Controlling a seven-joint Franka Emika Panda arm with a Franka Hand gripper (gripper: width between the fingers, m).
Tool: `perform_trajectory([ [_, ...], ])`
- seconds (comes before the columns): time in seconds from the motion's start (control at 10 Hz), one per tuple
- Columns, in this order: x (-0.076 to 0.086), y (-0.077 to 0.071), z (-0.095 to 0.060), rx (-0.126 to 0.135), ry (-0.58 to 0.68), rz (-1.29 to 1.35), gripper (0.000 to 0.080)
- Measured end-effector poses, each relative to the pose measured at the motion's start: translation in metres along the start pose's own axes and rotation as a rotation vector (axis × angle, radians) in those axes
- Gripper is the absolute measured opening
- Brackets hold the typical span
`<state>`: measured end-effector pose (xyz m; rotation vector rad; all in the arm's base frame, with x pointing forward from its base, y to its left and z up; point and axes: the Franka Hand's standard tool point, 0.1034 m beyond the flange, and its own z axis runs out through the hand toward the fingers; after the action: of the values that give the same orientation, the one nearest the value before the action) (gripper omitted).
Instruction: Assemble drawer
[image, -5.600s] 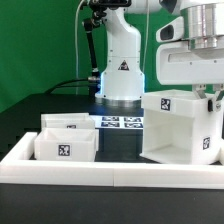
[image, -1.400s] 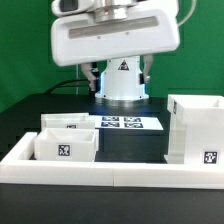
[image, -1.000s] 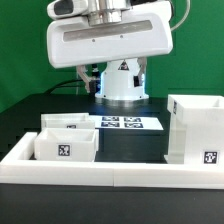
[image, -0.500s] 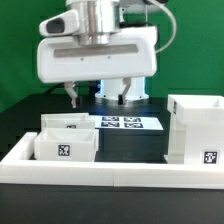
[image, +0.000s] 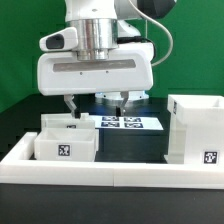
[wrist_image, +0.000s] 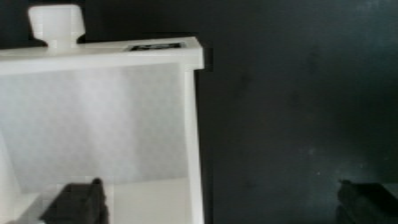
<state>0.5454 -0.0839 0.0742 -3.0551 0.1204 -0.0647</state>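
Note:
The drawer's tall white casing (image: 195, 128) stands upright at the exterior view's right, with a tag low on its front. Two small white trays sit at the exterior view's left: the front tray (image: 65, 146) shows a tag, and the back tray (image: 68, 122) is right behind it. My gripper (image: 95, 102) is open and empty, low over the front tray. In the wrist view, the gripper (wrist_image: 222, 200) straddles a side wall of a tray (wrist_image: 107, 110) that has a round knob (wrist_image: 59, 25). One finger (wrist_image: 75, 200) is over the tray's inside, the other (wrist_image: 365, 195) over the black table.
The marker board (image: 125, 123) lies flat on the black table between the trays and the robot base. A long low white wall (image: 110, 176) edges the table's front. Green backdrop behind.
The gripper has left the casing, which now stands alone at the right. It has moved toward the exterior view's left and come down over the trays, jaws open.

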Motion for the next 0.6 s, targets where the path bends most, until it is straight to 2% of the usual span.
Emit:
perform_trajectory([
  [0.1,0.000,0.000,0.001,0.000,-0.001,0.000,0.0649],
  [0.3,-0.003,0.007,0.022,-0.025,0.012,-0.011,0.0649],
  [0.6,-0.009,0.013,0.046,-0.043,0.003,-0.016,0.0649],
])
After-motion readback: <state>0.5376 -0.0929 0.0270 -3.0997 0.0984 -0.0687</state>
